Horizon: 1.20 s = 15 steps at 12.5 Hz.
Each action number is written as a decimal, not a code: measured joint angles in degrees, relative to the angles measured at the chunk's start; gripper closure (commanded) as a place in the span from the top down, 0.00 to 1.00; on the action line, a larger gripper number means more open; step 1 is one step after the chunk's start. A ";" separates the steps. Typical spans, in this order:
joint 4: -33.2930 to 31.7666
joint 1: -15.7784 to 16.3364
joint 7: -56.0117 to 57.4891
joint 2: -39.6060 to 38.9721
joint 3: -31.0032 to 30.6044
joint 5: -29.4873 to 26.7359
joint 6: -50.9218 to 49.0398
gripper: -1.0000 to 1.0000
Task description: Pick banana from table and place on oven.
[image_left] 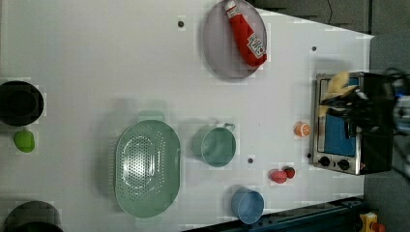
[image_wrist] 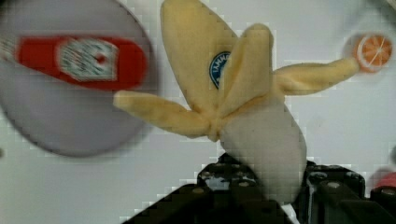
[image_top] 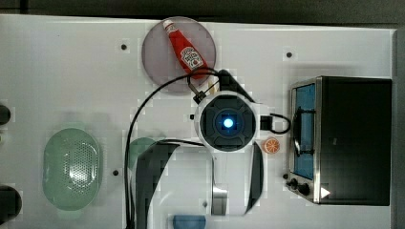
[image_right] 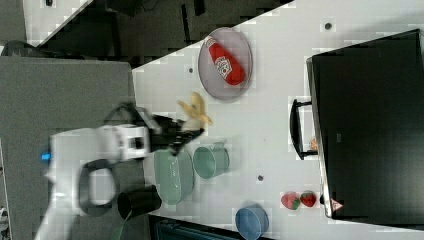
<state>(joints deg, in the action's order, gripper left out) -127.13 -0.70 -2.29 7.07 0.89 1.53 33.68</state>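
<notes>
Above the table (image_right: 280, 120), banana (image_wrist: 243, 112) held peel-outward.

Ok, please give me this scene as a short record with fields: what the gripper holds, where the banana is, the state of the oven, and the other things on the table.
gripper: gripper shut on the banana, gripping its pale end
banana: lifted off the table, peel flaps splayed
oven: oven at the top view's right, door closed, nothing on its black top
plate: grey plate with a ketchup bottle lying on it
orange slice: orange slice on the table, just before the oven door
task stage: banana picked, not yet placed
</notes>
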 measured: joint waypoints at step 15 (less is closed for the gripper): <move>14.21 -7.32 22.48 -13.47 28.29 0.62 0.08 0.25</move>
<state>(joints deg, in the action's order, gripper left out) -112.91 -8.02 20.19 -6.40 29.18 2.15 33.77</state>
